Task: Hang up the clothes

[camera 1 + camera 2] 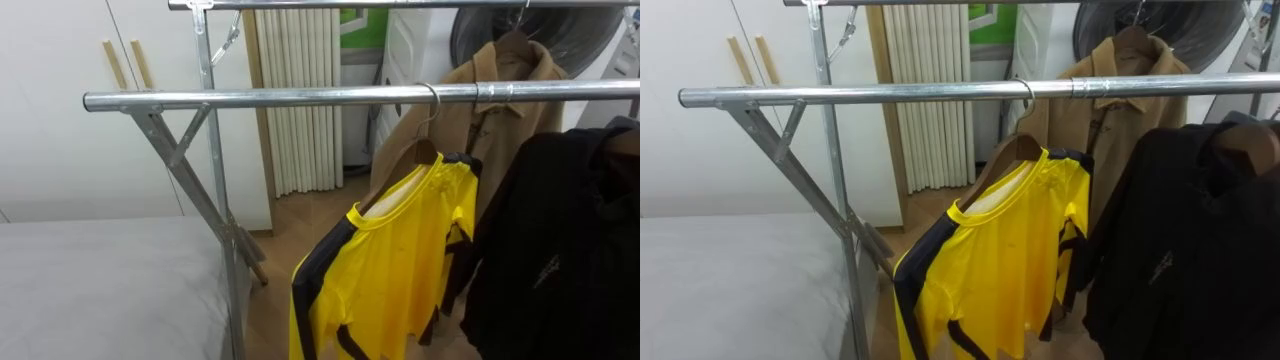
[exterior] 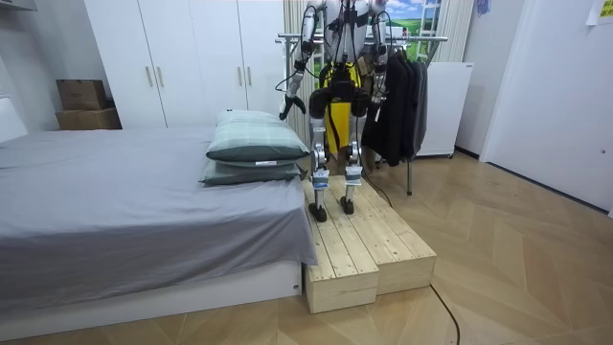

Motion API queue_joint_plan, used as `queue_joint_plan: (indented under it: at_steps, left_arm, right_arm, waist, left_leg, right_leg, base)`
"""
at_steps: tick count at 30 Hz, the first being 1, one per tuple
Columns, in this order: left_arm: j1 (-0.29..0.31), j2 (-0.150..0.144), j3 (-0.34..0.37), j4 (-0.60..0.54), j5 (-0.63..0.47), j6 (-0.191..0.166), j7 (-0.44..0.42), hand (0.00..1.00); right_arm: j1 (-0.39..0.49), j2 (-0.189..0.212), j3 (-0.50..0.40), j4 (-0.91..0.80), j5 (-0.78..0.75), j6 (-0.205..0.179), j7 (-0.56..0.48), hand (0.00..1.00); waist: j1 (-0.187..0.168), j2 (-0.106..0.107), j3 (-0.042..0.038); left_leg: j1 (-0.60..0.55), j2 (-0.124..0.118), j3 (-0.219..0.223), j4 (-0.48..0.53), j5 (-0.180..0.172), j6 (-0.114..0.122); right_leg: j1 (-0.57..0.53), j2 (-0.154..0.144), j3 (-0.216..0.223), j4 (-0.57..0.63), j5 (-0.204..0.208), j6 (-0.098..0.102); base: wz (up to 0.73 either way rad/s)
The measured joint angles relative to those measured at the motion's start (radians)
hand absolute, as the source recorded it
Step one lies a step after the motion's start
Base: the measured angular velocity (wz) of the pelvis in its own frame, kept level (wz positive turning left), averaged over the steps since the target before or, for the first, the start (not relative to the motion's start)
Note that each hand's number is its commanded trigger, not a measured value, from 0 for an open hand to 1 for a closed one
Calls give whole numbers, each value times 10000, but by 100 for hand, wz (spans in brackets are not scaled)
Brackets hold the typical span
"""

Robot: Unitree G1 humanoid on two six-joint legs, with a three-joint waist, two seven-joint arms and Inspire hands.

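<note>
The left hand (image 2: 286,106) hangs low at the room view's left, and its fingers are open. The rail (image 1: 300,98) runs left to right. The yellow shirt (image 1: 400,260) hangs from it on a hanger (image 1: 418,153), right of centre. That puts it nearer the right hand (image 2: 376,93), whose fingers' state I cannot tell.

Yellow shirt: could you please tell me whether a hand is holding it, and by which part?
No hand holds it: the yellow shirt hangs free on its wooden hanger, whose hook sits over the rail.
</note>
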Motion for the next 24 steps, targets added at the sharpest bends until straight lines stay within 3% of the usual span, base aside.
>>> queue_joint_plan:
  at_steps: [3, 6, 9, 13, 14, 15, 16, 18, 19, 20, 22, 24]
  left_arm:
    - [-140, -45, -175, 1, 88, -4, -2, 0]
    - [-460, -163, -384, -3, 409, -82, -21, 0]
    - [-610, -276, -633, -12, 473, -280, -38, 0]
    - [-666, -380, -812, -331, 446, -397, -214, 0]
    - [-706, -383, -889, -433, 446, -387, -378, 0]
    - [-711, -391, -890, -477, 447, -381, -478, 0]
    - [-794, -395, -859, -471, 455, -344, -690, 0]
    - [-771, -374, -857, -208, 457, -118, -1124, 0]
    - [-772, -361, -856, -90, 457, -58, -1202, 0]
    - [-774, -353, -799, 148, 459, 7, -1350, 0]
    - [-764, -353, -795, 344, 458, 251, -1488, 0]
    - [-711, -322, -786, 408, 475, 558, -1554, 0]
  right_arm:
    - [-185, -20, 163, -198, -643, -18, 0, 0]
    - [-415, -16, 333, -333, -1190, -233, 65, 0]
    - [-664, -31, 560, -317, -1433, -328, 111, 0]
    - [-864, -45, 844, -382, -1788, -315, 118, 0]
    - [-952, -73, 821, -383, -2022, -304, 109, 0]
    - [-1034, -88, 810, -389, -2170, -303, 109, 0]
    - [-1228, -107, 704, -398, -2321, -298, 105, 0]
    - [-1275, -191, 303, -453, -2374, -272, 100, 0]
    - [-1276, -220, 194, -459, -2335, -225, 97, 0]
    - [-1275, -291, -62, -474, -2248, -124, 90, 0]
    - [-1257, -490, -332, -488, -2103, -57, 58, 0]
    - [-1269, -625, -381, -486, -1979, -48, 15, 0]
  waist:
    - [-27, 125, -13]
    - [-28, 196, -18]
    - [17, 356, 30]
    - [139, 448, 14]
    - [299, 397, 33]
    - [327, 354, 25]
    - [371, 256, 77]
    - [421, 211, 109]
    - [443, 209, 110]
    - [452, 214, 112]
    - [433, 241, 94]
    - [472, 248, 89]
  left_leg:
    - [-310, 0, -36, 62, 1, -2]
    - [-956, -13, -201, 371, 5, -8]
    - [-1357, -3, -563, 566, 9, -15]
    - [-2145, -28, -930, 846, 243, -182]
    - [-2279, -43, -794, 642, 480, -200]
    - [-2370, -45, -535, 528, 595, -206]
    - [-2592, 110, 507, 1105, 615, -89]
    - [-2637, 762, 2160, 3294, -102, 165]
    - [-2508, 938, 2453, 3696, -264, 160]
    - [-2191, 1210, 2865, 4172, -525, 116]
    - [-1682, 1346, 3202, 4284, -794, 16]
    - [-1230, 1304, 3589, 3757, -949, -132]
  right_leg:
    - [-218, -44, -189, 36, -7, -11]
    - [-639, -171, -646, 215, -62, -52]
    - [-681, -243, -1189, 233, -93, -89]
    - [-731, -392, -2599, 187, -169, -210]
    - [-753, -505, -3263, 157, -215, -277]
    - [-802, -599, -3552, 138, -243, -301]
    - [-955, -786, -4185, 145, -374, -365]
    - [-683, -926, -5510, 335, -716, -371]
    - [-613, -959, -5861, 468, -853, -353]
    - [-468, -985, -6573, 643, -1056, -335]
    - [-280, -990, -7533, 772, -1230, -277]
    - [-308, -1022, -8328, 890, -1316, -233]
  base:
    - [17]
    - [45]
    - [55]
    - [90]
    - [94]
    - [133]
    - [153]
    - [185]
    - [183]
    - [150]
    - [174]
    - [147]
